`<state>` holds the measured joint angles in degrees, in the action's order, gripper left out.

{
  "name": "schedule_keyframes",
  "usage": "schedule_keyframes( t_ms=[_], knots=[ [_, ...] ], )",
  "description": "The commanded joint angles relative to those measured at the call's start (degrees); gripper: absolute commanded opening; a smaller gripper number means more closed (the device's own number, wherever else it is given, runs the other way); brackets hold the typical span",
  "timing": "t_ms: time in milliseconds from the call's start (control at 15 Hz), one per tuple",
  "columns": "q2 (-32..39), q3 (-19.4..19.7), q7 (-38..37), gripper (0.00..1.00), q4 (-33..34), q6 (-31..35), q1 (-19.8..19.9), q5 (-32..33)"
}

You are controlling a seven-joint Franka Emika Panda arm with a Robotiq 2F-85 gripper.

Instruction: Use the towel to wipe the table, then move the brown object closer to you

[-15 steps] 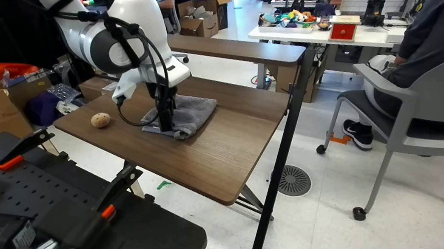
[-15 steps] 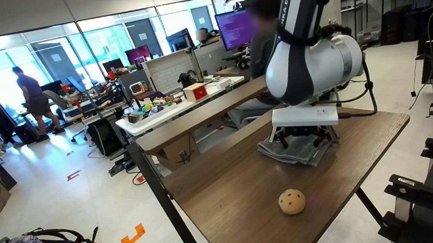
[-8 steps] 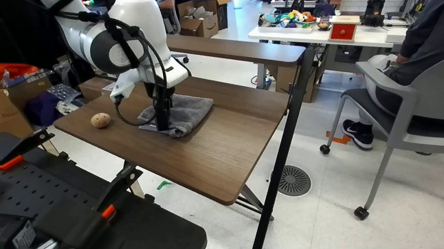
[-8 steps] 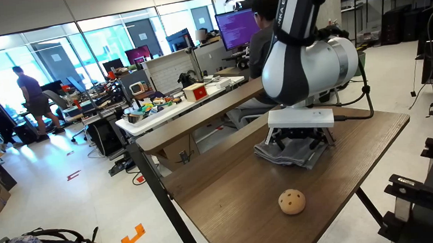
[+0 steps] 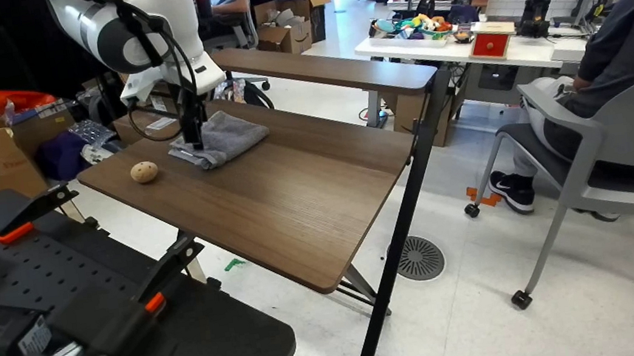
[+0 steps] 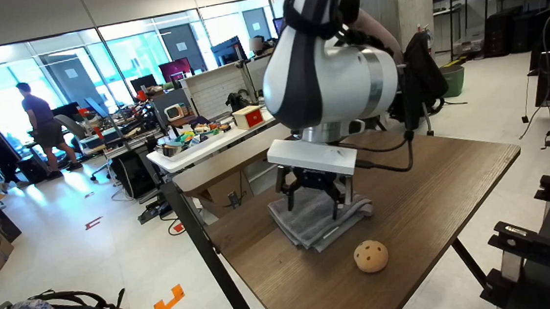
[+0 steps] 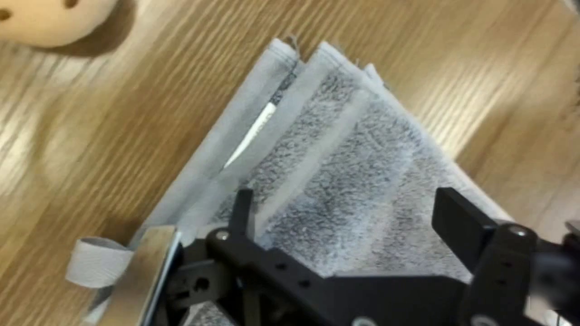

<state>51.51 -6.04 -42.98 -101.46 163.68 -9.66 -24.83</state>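
Black fingers (image 7: 460, 222) wide apart over grey towel (image 7: 335, 181), brown object (image 7: 50, 20) at upper left.

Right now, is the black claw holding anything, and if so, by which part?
Nothing is held: the claw stands open over the grey folded cloth towel, not pinching it.

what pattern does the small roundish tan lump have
The small roundish tan lump is dark-spotted; it shows best in an exterior view.
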Motion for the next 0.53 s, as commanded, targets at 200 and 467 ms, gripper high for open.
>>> schedule_keyframes(
  t_ms=[200, 467],
  knots=[
    [5.0, 3.5, -3.4, 1.00, 7.0, -0.1, 1.7, -0.5],
    [7.6, 6.4, -4.5, 1.00, 9.2, -1.7, 4.2, -0.2]
  ],
)
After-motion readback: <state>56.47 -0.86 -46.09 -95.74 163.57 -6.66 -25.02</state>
